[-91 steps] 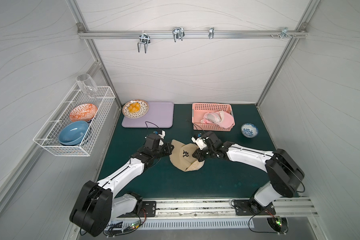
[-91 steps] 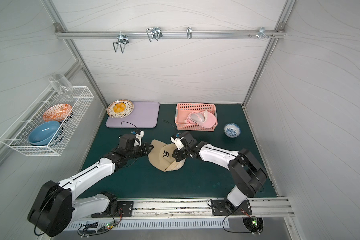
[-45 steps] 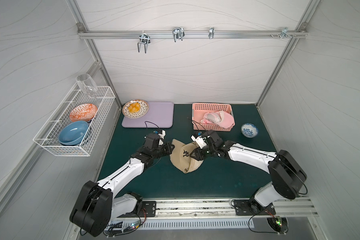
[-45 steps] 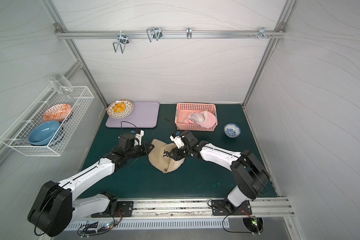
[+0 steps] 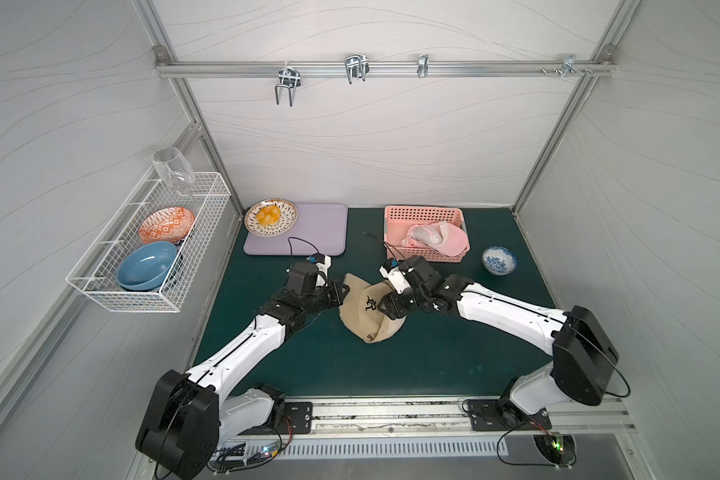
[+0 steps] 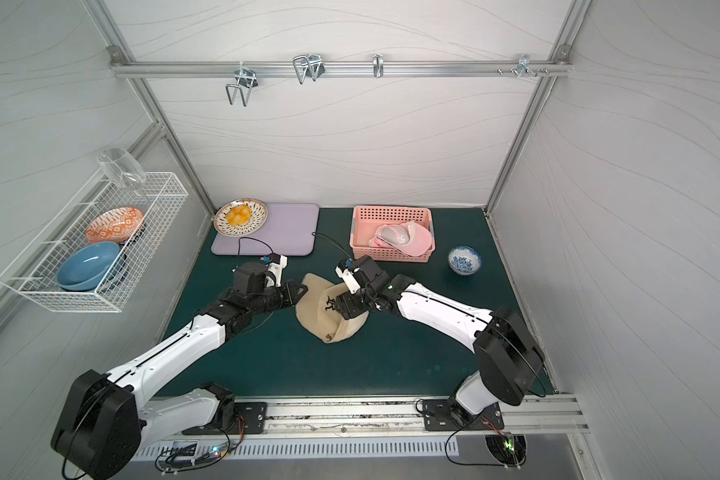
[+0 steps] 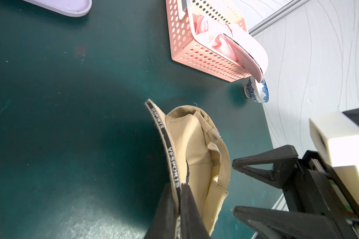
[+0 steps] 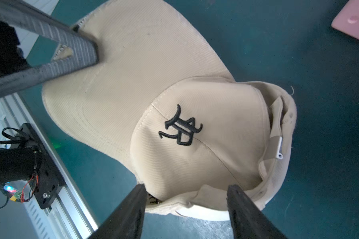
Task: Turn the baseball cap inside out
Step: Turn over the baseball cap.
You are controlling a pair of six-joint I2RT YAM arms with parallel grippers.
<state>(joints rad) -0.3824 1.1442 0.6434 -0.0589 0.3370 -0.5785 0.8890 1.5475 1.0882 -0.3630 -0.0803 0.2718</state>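
Left jaws tight over half-hidden cap brim (image 7: 170, 152)

cap (image 5: 366, 316) on mat (image 5: 433, 361) centre, basket (image 5: 422, 210) behind it, bowl (image 5: 499, 260) right of basket, plate (image 5: 251, 221) on tray (image 5: 321, 232) behind left

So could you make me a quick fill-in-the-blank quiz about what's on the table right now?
1. The left end effector is shut on the brim of the beige cloth baseball cap, while the right end effector is ____.
2. The perforated plastic basket and the cloth cap lying in it are both ____.
3. The small ceramic bowl standing alone on the dark green table is white and ____.

Missing words: open; pink; blue.
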